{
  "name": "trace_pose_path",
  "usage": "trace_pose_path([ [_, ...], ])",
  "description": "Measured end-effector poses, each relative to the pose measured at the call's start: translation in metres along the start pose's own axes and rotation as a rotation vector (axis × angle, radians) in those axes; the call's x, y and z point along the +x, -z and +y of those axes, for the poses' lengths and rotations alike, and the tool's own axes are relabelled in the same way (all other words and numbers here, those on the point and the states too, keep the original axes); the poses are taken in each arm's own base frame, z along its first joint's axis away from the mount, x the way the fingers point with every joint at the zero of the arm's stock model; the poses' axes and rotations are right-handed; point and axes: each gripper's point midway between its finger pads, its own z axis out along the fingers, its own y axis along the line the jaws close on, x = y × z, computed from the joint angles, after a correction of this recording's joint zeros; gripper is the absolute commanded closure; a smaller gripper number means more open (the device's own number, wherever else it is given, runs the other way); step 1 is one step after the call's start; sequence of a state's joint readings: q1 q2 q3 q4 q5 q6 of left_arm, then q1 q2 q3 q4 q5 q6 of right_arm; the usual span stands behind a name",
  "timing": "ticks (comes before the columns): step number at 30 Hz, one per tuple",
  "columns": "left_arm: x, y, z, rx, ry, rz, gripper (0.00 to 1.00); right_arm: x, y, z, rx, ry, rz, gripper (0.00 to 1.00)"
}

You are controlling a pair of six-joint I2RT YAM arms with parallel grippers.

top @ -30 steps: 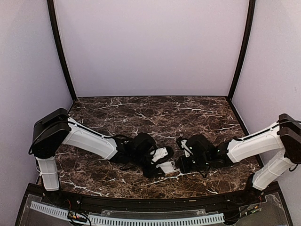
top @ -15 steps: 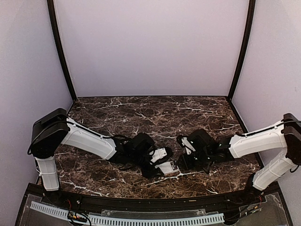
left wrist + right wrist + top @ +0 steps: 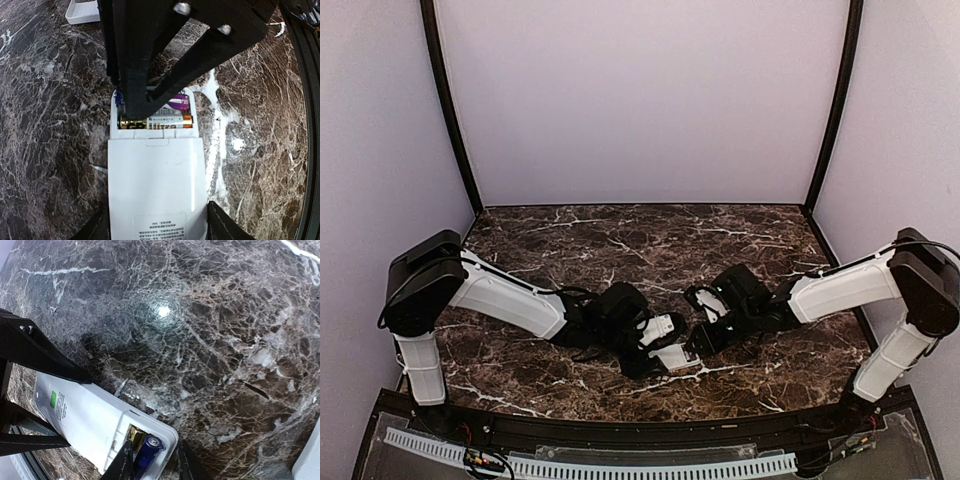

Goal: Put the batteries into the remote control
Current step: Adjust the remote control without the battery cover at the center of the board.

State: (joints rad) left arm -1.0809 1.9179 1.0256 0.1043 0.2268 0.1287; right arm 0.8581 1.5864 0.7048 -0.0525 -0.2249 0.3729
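Remote control (image 3: 155, 170): a flat white plastic rectangle, being viewed plain back face up. A printed label (image 3: 57, 405) is showing toward one end. The battery bay (image 3: 152, 117) at the other end is standing open. The display face is being hidden against the worktop.

Position: the remote is lying flat on the dark marbled worktop (image 3: 620, 240), in the near middle strip, between the two claws.

Long axis: it is being seen running straight away from the left wrist camera, and roughly left to right in the top view. The open bay end is being pointed toward the right arm, the label end toward the left arm.

Left claw (image 3: 157, 217): its fingers (image 3: 97, 230) are being pressed against both long edges of the remote at the label end, so it is clamped on the remote.

Batteries: a gold-and-black battery (image 3: 155, 121) is lying crosswise in the bay, on the side nearer the label. A purple battery (image 3: 148, 450) is lying just beside it at the outer end, also crosswise. It is being partly covered by the right claw's tips.

Right claw (image 3: 154, 455): its fingers (image 3: 124, 462) are being held at the bay, one to each side of the purple battery. Whether they are clamped on it cannot be told.

Farther out, a small white piece (image 3: 82, 11) is lying on the worktop, apart from the remote.
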Motion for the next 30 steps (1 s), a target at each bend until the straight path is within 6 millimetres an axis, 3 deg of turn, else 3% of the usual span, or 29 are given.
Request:
trace_pose_path([
  [8,0.0,0.0,0.0,0.0,0.0,0.001,0.39,0.001,-0.003,0.003,0.011,0.006,0.004,0.78],
  [12,0.0,0.0,0.0,0.001,0.0,0.001,0.39,-0.002,-0.004,0.003,0.036,0.008,0.001,0.87],
  [16,0.0,0.0,0.0,-0.001,-0.003,0.002,0.39,-0.018,-0.003,0.005,0.058,0.006,-0.032,0.91],
  [23,0.001,0.0,0.0,-0.002,-0.006,0.002,0.39,-0.012,-0.004,0.006,0.068,0.008,-0.008,0.89],
  [30,0.001,0.0,0.0,-0.002,-0.01,0.003,0.39,-0.011,0.002,0.005,0.078,0.026,0.013,0.79],
])
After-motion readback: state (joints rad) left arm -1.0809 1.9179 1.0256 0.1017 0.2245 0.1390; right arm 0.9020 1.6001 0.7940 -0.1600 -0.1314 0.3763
